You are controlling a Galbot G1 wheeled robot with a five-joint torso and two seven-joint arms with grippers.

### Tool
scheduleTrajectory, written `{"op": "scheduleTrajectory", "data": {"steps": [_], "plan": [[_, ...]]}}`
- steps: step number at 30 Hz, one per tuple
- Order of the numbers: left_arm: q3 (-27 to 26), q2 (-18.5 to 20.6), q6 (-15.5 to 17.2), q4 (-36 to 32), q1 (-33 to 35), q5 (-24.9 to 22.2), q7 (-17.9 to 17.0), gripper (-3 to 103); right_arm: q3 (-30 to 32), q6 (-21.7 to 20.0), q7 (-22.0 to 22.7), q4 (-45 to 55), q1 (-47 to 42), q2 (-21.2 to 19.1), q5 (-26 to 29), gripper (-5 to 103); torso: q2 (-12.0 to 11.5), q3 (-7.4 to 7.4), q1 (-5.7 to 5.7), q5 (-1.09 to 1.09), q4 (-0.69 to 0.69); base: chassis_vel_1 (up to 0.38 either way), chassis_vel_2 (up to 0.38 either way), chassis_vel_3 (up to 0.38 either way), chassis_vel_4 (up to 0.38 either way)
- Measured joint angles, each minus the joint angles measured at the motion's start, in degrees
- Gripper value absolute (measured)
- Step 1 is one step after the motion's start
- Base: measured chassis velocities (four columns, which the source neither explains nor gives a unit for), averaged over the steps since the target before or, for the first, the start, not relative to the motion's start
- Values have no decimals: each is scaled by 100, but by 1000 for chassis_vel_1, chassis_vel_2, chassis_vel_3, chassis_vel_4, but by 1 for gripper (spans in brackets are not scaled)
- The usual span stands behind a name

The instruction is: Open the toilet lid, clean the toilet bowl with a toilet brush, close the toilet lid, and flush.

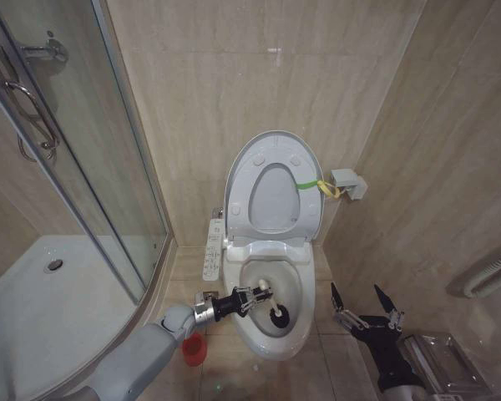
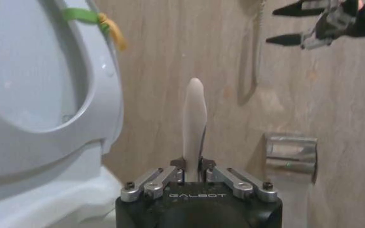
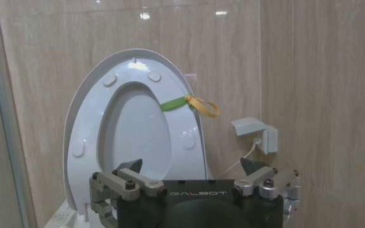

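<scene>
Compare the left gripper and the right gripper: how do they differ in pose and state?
The left gripper reaches over the toilet bowl, while the right gripper waits beside the bowl, over the floor. The left one is shut on the toilet brush, whose dark head is down in the bowl; the right one is open and holds nothing. Both are dark two-finger grippers.

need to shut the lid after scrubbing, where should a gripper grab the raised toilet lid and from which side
Take the yellow-green strap loop on the toilet lid, on the robot's right edge. The lid stands upright against the wall, broad and glossy, with little else to pinch. Probably come in from the right with the right gripper, free with jaws open; the left gripper holds the toilet brush in the toilet bowl.
</scene>
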Motion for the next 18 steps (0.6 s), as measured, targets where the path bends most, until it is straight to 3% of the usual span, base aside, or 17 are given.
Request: {"op": "scheduleTrajectory", "data": {"steps": [4,11,18], "plan": [[112,-131,38,66,3,-20,-31,15,0,0,0,0,0,0,0,100,0,0,0,0,0,0,0,0,0],[271,-632,-219,1176,5,182,73,15,0,0,-1,0,0,0,0,100,0,-1,0,0,1,0,0,0,0],[182,-671,-302,1392,9,230,115,18,0,0,0,0,0,0,0,100,0,-1,0,0,1,0,0,0,0]]}}
